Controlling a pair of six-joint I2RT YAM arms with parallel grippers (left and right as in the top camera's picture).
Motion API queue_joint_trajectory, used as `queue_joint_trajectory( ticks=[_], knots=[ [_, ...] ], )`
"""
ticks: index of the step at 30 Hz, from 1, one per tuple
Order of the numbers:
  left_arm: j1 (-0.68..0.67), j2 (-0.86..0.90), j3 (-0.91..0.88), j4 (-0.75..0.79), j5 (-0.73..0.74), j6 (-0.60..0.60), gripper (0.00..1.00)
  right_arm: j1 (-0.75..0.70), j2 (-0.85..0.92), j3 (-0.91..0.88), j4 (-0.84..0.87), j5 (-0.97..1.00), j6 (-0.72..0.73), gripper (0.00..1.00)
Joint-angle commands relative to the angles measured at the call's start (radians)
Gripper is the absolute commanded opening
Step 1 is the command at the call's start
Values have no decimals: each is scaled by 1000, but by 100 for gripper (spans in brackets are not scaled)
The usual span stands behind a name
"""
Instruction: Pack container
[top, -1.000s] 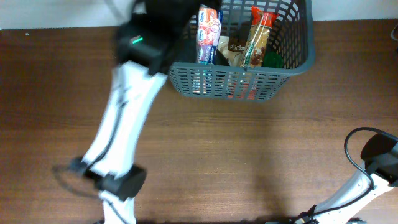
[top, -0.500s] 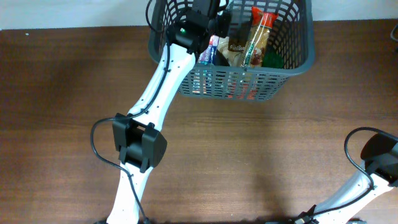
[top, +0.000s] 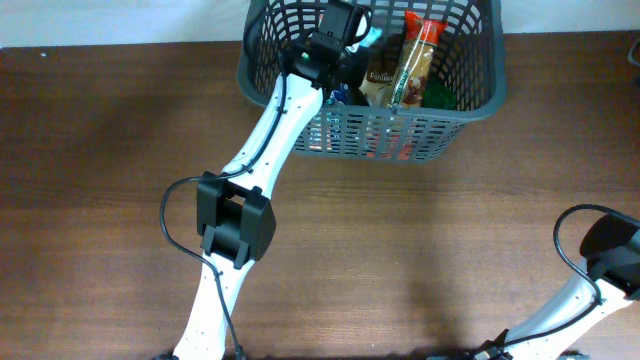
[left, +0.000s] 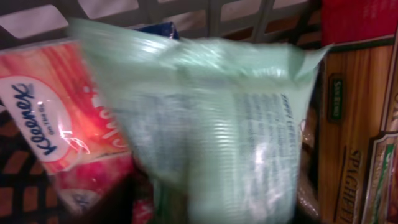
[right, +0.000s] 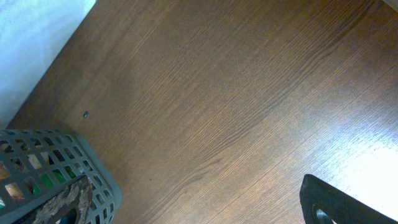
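Nearest, at the lower right of the overhead view, my right arm (top: 590, 290) sits high over the counter (top: 120, 200), well apart from the container. The right wrist view shows only a dark corner of the right fingers (right: 336, 202); they are released.

My left arm (top: 235, 225) runs from the near edge across the counter and up over the container's near rim.

The container (top: 400, 125) stands at the far edge of the counter, right of centre. Its long axis runs left to right and its open side faces up. Its far rim is cut off by the top of the overhead view.

The left fingers (top: 345, 28) are inside the container at its left end. The left wrist view does not show them, so I cannot tell their state. A pale green packet (left: 211, 124) fills that view. It is blurred and its print is unreadable.

Behind the packet:
- A Kleenex pack (left: 43, 124) lies to the left.
- A spaghetti box (left: 364, 137) stands to the right, cut off by the frame.
- A red pack (left: 360, 18) shows above the box.
- The lattice wall lies farthest back.
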Motion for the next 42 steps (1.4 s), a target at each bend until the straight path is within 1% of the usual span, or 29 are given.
queue_joint_trajectory(
  ticks=[1, 3, 4, 6, 10, 14, 19, 23, 25, 29, 38, 41, 42],
  knots=[
    [8, 4, 10, 4, -13, -10, 68, 5, 3, 0, -6, 16, -10, 99],
    [8, 4, 10, 4, -13, -9, 83, 5, 3, 0, -6, 16, -10, 99],
    [8, 4, 15, 3, -13, -9, 86, 5, 3, 0, -6, 16, -10, 99],
    [8, 4, 28, 2, -13, -9, 100, 5, 3, 0, -6, 16, -10, 99],
    [8, 4, 97, -2, -13, -9, 99, 5, 3, 0, -6, 16, -10, 99],
    [12, 3, 264, -54, -29, -1, 99, 5, 3, 0, -6, 16, -10, 99],
    [37, -12, 487, -167, -122, -2, 99, 5, 3, 0, -6, 16, -10, 99],
    [78, -71, 668, -294, -177, -2, 99, 5, 3, 0, -6, 16, -10, 99],
    [100, -129, 663, -340, -192, -2, 99, 5, 3, 0, -6, 16, -10, 99],
    [156, -232, 663, -484, -213, -2, 99, 5, 3, 0, -6, 16, -10, 99],
    [288, -378, 663, -828, -219, -2, 99, 5, 3, 0, -6, 16, -10, 99],
    [305, -418, 663, -906, -219, -1, 99, 5, 3, 0, -6, 16, -10, 99],
    [305, -436, 661, -906, -212, 3, 99, 5, 3, 0, -6, 16, -10, 99]
  ],
)
